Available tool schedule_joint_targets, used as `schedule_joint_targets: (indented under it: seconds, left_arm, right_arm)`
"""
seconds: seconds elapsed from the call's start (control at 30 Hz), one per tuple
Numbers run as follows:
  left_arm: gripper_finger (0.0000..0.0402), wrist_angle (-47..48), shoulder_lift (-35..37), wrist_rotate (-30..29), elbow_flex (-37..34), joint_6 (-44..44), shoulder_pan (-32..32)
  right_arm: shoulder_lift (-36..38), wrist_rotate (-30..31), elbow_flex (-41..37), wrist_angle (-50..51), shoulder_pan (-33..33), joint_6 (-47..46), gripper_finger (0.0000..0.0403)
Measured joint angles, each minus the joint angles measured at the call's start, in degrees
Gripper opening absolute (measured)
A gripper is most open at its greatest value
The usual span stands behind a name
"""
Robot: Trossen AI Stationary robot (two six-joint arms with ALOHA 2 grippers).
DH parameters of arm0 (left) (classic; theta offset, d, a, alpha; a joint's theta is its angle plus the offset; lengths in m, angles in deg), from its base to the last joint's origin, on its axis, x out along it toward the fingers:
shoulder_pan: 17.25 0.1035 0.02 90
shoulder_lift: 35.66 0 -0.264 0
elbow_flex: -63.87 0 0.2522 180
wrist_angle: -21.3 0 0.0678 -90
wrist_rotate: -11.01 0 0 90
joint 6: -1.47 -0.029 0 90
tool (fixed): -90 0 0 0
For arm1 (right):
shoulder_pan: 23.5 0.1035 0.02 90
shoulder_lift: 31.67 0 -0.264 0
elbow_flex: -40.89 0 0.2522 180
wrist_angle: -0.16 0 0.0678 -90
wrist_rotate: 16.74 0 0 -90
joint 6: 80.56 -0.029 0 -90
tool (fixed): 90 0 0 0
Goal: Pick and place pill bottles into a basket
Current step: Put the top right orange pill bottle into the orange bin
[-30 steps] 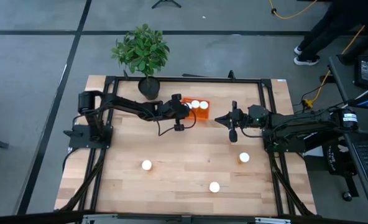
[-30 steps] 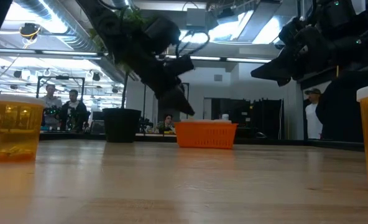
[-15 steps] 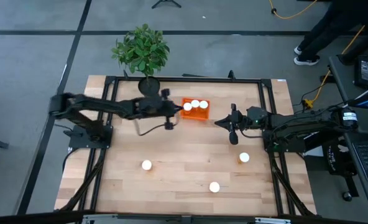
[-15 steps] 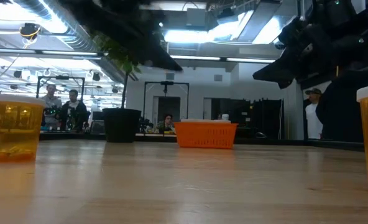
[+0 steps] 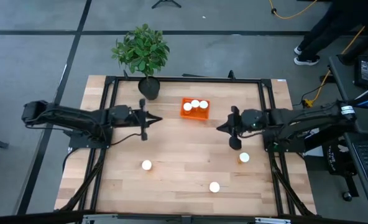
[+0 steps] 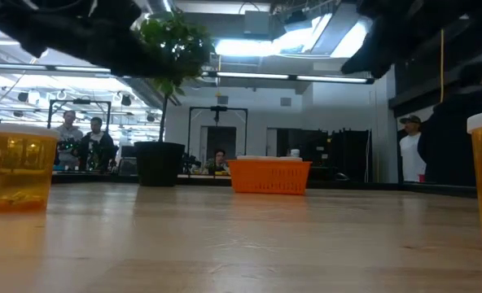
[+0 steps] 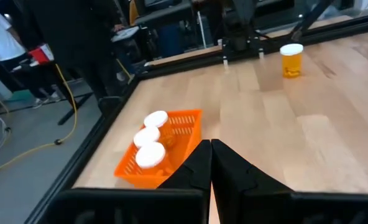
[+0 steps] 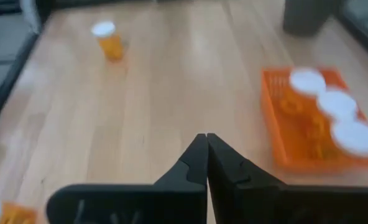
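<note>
The orange basket [image 5: 195, 110] stands on the table's far middle with three white-capped pill bottles [image 5: 195, 104] upright inside it; the left wrist view shows the basket [image 7: 171, 146] and all three caps some way off. Three more pill bottles stand on the table nearer the front: one at the left [image 5: 147, 165], one at the right [image 5: 244, 157] and one closest to the front [image 5: 214, 186]. My left gripper [image 5: 156, 119] hovers shut and empty left of the basket. My right gripper [image 5: 220, 127] hovers shut and empty to the basket's right and nearer the front.
A potted plant [image 5: 143, 56] stands at the table's far edge, left of the basket. A black frame [image 5: 184, 79] runs round the work area. In the low view, people [image 6: 94, 134] show in the room beyond the table.
My left gripper has drawn back from the basket toward the table's left edge, rising a little and staying shut. My right gripper has risen and tipped more downward, shifting slightly toward the near edge. The bottles and the basket have kept still.
</note>
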Motion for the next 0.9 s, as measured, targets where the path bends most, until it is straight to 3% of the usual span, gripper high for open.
schedule_joint_targets:
  seconds: [0.27, 0.43, 0.7, 0.9]
  left_arm:
    - [0.0004, -0.6, 1.8, -0.6, -2.7, 0.9, -0.5]
    - [0.0004, -0.6, 1.6, -0.6, -2.7, 1.9, -0.5]
    - [0.0010, -0.6, 1.6, -0.6, -2.7, 1.9, -0.5]
    - [0.0009, -0.6, 1.6, -0.6, -2.7, 1.8, -0.5]
  right_arm:
    - [-3.2, 10.7, 8.1, 16.2, 15.9, -19.3, 0.0002]
    - [-9.8, 17.5, 12.6, 25.6, 25.5, -33.7, 0.0001]
    - [-24.1, 18.4, 25.8, 46.2, 35.0, -52.9, 0.0001]
    - [-26.8, 18.4, 29.5, 49.8, 40.9, -59.3, 0.0012]
